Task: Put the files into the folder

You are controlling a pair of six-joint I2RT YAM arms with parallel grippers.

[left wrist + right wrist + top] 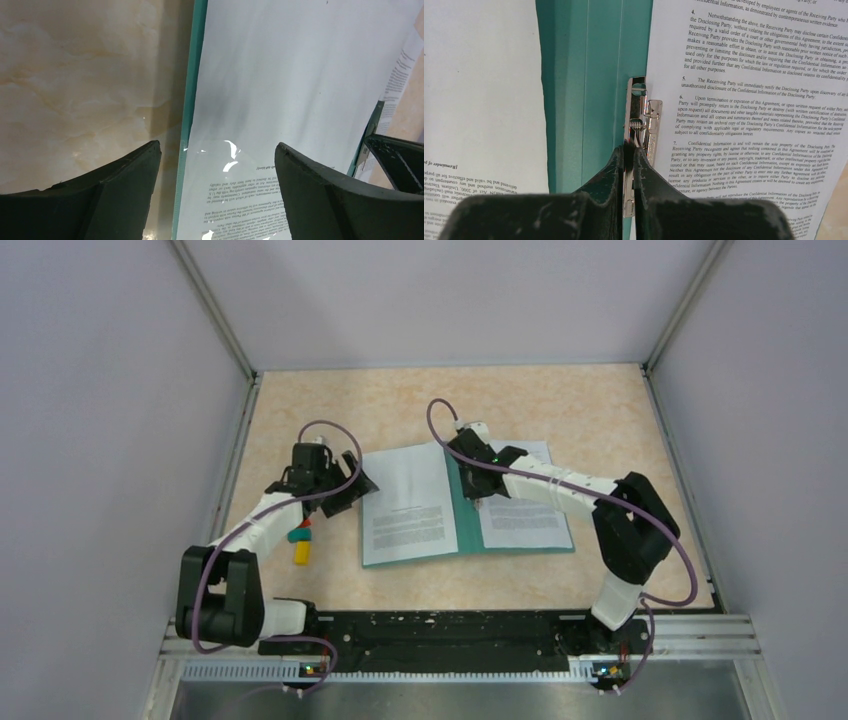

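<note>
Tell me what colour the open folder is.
The folder is teal green, clearest in the right wrist view.

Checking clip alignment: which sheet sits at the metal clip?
The right-hand sheet: its inner edge meets the clip, which the right fingers pinch. The left sheet lies apart from it, with a strip of bare folder between.

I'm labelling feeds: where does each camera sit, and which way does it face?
Top external: above, behind the robot, looking down on the folder; left arm, right arm show.
Left wrist: faces down at the folder's left edge; open jaws show.
Right wrist: faces down at the metal fastener; shut jaws show.
All share the folder and files.
</note>
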